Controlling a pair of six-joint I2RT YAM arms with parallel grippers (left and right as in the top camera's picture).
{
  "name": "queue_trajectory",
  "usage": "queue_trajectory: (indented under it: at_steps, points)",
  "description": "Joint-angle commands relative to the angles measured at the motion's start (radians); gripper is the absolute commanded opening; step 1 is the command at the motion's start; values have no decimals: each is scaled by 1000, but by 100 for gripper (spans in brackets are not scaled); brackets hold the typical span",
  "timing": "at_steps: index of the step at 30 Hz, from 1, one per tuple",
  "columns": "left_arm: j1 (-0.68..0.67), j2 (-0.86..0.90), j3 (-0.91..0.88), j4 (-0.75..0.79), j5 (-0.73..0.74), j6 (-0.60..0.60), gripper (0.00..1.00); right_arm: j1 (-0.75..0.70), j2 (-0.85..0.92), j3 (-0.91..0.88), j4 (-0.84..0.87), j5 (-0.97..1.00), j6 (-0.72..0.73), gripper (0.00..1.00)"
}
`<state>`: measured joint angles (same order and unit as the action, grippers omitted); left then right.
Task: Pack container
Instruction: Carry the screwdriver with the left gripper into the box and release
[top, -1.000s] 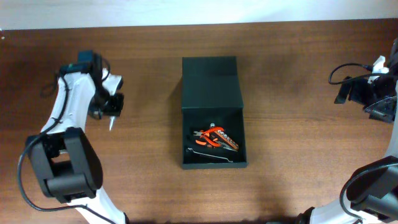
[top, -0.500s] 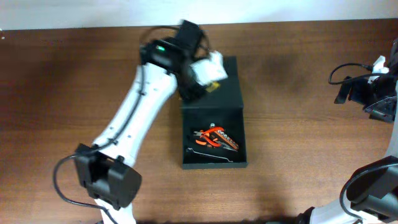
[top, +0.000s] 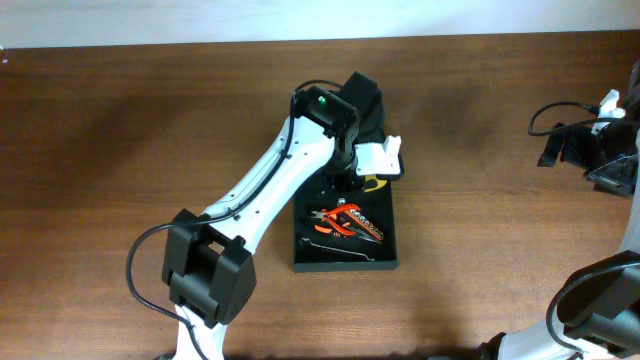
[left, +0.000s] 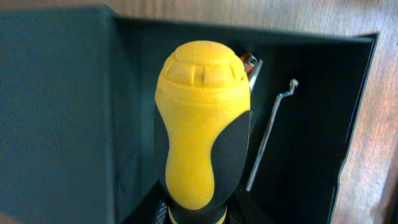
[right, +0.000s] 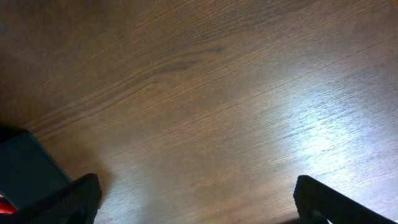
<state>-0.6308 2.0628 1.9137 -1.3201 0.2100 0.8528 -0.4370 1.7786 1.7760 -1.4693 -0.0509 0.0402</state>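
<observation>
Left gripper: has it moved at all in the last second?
Yes. The left gripper swung rightward in the overhead view, from left of the container to above it, holding a screwdriver.

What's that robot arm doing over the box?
The left gripper holds a yellow and black handled tool over the open dark green-black rectangular container on the brown wooden table. An orange-handled tool and a thin bent metal rod already lie inside. The right gripper is open and empty, far off to the side. The yellow tool does not look set down yet.
</observation>
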Motion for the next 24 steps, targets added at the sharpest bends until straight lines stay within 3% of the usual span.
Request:
queue_trajectory:
  at_steps: [1, 14, 16, 22, 24]
  points:
    - [7, 4, -66, 10, 13, 8, 2, -2, -5, -6, 2, -9, -10, 99]
    - [7, 7, -311, 144, -4, 9, 3, -2, -5, -6, 3, -9, -10, 99]
    - [8, 7, -311, 154, -24, 9, 32, -2, -5, -6, 3, -9, -10, 99]
    - [8, 7, -311, 162, -35, 8, 65, -2, -5, -6, 3, -9, -10, 99]
    - [8, 7, -309, 163, -71, 5, 72, -2, -5, -6, 4, -9, -11, 99]
